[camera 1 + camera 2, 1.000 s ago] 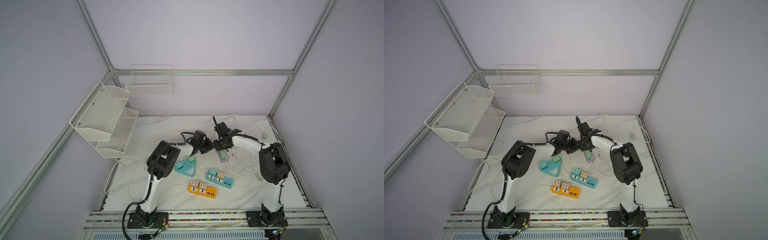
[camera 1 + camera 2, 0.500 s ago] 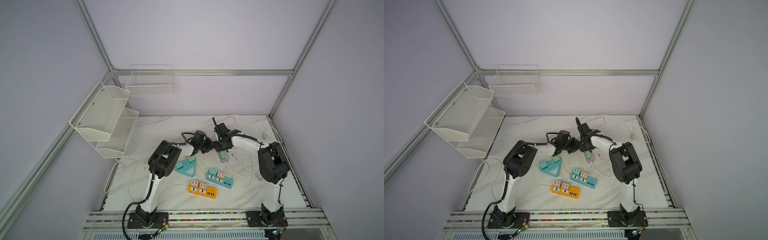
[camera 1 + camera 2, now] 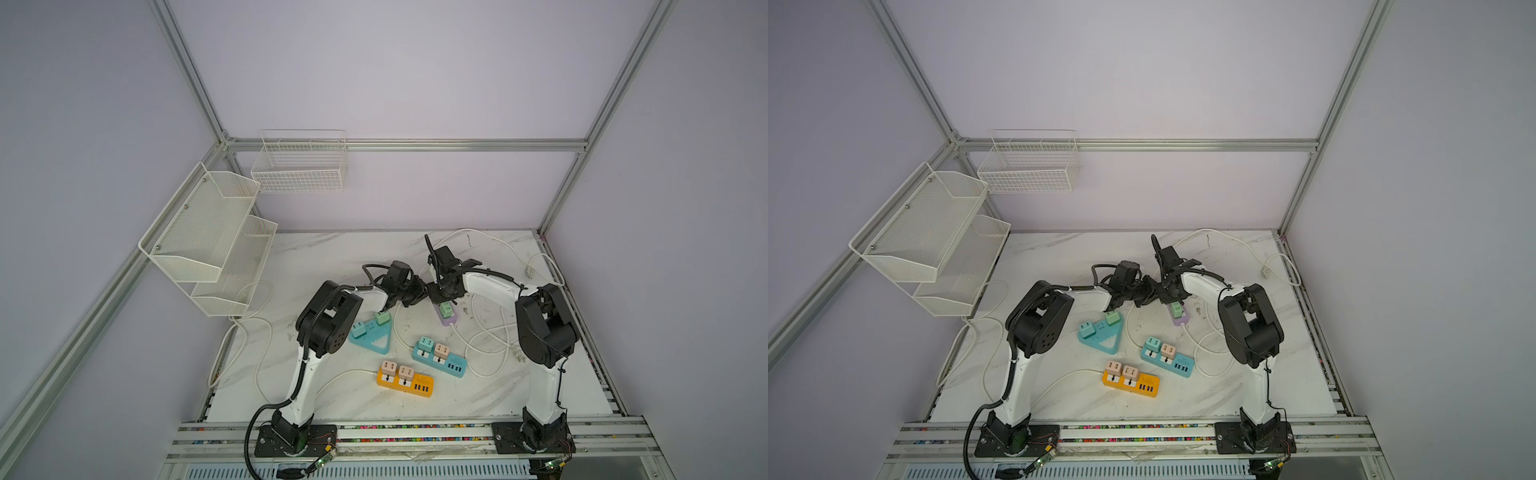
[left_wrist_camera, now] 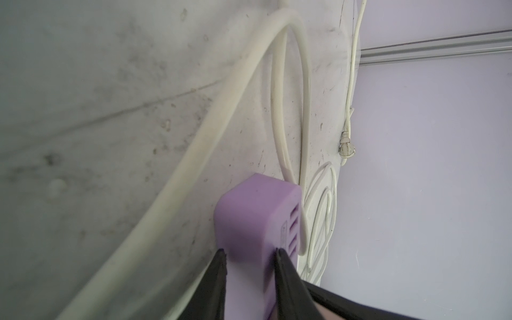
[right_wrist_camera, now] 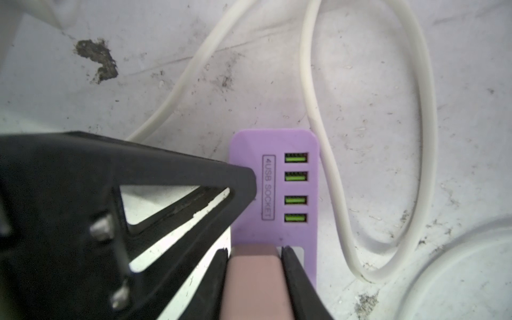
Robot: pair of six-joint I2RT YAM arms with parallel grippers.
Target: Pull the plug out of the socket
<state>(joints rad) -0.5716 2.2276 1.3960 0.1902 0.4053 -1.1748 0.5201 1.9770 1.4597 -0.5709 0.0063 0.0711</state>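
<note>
A purple socket strip (image 5: 277,171) lies on the marble table, also seen in both top views (image 3: 451,320) (image 3: 1182,319). A pink plug (image 5: 253,279) sits in it next to the row of green USB ports. My right gripper (image 5: 254,249) is shut on that plug, one finger on each side. My left gripper (image 4: 250,250) is part open around the purple socket (image 4: 255,210), a finger on each side. One left finger (image 5: 180,177) rests against the strip's edge in the right wrist view. In both top views the two grippers (image 3: 424,294) (image 3: 442,293) meet over the strip and hide the plug.
A teal triangular socket (image 3: 370,338), a blue strip (image 3: 451,365) and an orange strip (image 3: 419,384) lie nearer the front, each with plugs in it. White cables (image 3: 486,332) loop to the right of the purple strip. Wire shelves (image 3: 208,237) hang at the left.
The right gripper's jaws have closed in on the pink plug. Both arms have stayed almost in place over the purple socket.
</note>
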